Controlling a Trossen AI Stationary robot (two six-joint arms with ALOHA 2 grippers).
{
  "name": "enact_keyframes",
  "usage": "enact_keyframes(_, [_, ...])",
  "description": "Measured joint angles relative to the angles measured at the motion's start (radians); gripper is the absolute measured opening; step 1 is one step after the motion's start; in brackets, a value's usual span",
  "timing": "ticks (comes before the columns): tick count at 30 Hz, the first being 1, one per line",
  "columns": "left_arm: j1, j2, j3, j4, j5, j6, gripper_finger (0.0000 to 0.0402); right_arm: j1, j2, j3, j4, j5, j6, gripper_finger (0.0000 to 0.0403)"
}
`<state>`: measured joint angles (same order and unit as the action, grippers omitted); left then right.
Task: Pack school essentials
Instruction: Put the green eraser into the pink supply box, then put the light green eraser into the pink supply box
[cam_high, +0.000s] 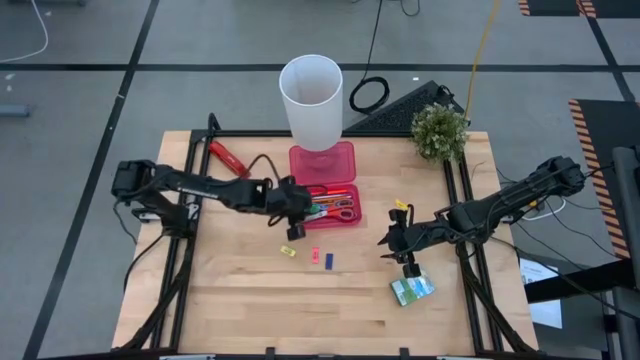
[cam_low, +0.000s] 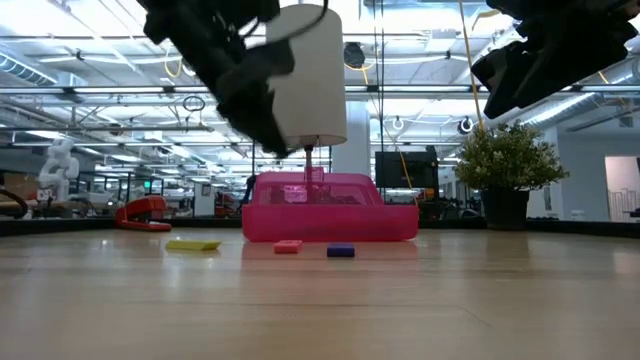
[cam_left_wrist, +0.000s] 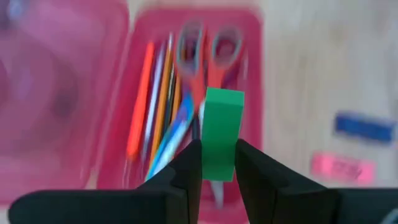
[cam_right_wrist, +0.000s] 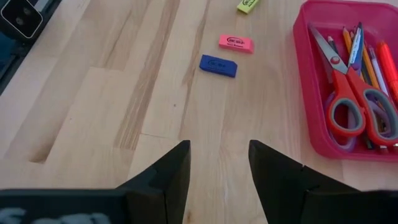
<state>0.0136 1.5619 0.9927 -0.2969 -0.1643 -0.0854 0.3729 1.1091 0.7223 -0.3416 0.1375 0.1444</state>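
Wooden table (cam_high: 250, 300): white lamp (cam_high: 311, 100) towers behind pink tray (cam_high: 345, 218), erasers (cam_high: 321, 258) beside.

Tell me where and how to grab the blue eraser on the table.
The blue eraser lies flat on the bare wood, apart from the pink eraser beside it. Probably best to come straight down from above and close the fingers across its two long sides, at mid-length. The right gripper is open and empty.
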Motion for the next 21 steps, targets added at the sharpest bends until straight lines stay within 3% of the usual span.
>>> enact_keyframes(3, [0.025, 0.053, -0.001, 0.038, 0.017, -0.002, 0.009, 0.0, 0.0, 0.0, -0.002, 0.001, 0.0, 0.0155])
enact_keyframes(12, [0.048, 0.131, 0.0, -0.049, 0.055, -0.045, 0.0094, 0.0, -0.001, -0.001, -0.003, 0.001, 0.0, 0.0155])
enact_keyframes(21, [0.048, 0.135, -0.001, -0.077, 0.063, -0.059, 0.0168, 0.0, 0.0, 0.0, 0.003, 0.023, 0.0, 0.0155])
